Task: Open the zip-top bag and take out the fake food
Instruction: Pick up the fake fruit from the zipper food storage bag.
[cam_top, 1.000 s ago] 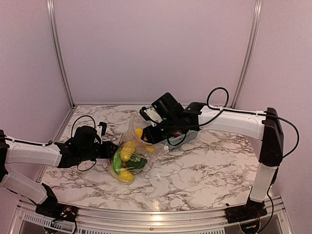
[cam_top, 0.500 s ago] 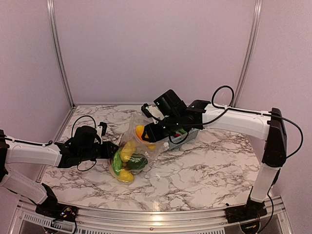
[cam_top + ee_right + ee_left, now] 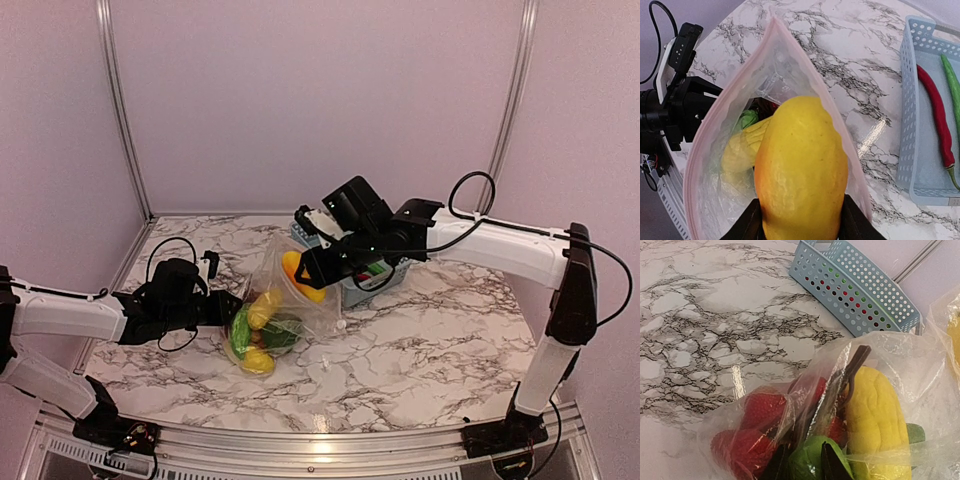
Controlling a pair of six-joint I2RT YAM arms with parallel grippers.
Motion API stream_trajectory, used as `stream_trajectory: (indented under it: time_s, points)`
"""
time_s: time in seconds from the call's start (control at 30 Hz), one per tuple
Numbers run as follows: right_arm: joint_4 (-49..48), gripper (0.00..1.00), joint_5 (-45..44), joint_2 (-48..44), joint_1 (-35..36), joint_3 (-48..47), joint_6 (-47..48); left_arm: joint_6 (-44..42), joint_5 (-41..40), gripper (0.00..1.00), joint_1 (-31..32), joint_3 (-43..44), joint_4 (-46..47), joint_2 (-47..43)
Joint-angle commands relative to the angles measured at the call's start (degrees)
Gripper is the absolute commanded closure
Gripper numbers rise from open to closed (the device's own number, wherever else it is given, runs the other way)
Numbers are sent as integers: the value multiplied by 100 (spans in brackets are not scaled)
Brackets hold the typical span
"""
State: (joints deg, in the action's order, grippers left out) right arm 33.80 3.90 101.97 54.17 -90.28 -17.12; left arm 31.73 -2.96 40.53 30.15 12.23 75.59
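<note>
The clear zip-top bag (image 3: pixel 300 312) lies on the marble table with its mouth open toward the right arm. It holds fake food: yellow corn (image 3: pixel 875 415), red strawberries (image 3: pixel 757 412) and green pieces (image 3: pixel 280 335). My left gripper (image 3: pixel 224 309) is shut on the bag's plastic at its closed end, with its fingers (image 3: pixel 776 466) pressed into the film beside a green piece. My right gripper (image 3: pixel 312 268) is shut on a large yellow mango-like fruit (image 3: pixel 801 165) and holds it inside the bag's open mouth (image 3: pixel 705 150).
A blue-grey perforated basket (image 3: pixel 352 292) stands just right of the bag and also shows in the left wrist view (image 3: pixel 860 290). In the right wrist view the basket (image 3: pixel 907 125) holds a red chilli (image 3: pixel 935 115) and a green bean (image 3: pixel 951 85). Walls enclose the back and sides.
My right gripper has risen slightly, with the yellow fruit still in the bag's mouth. The left gripper has kept its hold on the bag.
</note>
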Motion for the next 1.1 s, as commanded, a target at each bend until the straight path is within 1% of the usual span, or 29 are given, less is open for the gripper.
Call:
stream_trajectory:
  time_s: [0.0, 0.23, 0.4, 0.83, 1.07]
  points:
    - [113, 72, -83, -99, 50, -156, 18, -87, -112, 76, -54, -179, -448, 127]
    - [118, 73, -105, -68, 102, -146, 18, -90, -107, 76, -54, -168, -461, 121]
    - [155, 73, -187, -198, 103, -208, 15, -105, -121, 76, -54, -152, -487, 138]
    - [429, 73, -51, -606, 94, -290, 103, -98, -131, 76, -54, -169, -493, 121]
    - [552, 73, -186, -836, -8, -288, 122, -91, -127, 76, -54, -153, -484, 130]
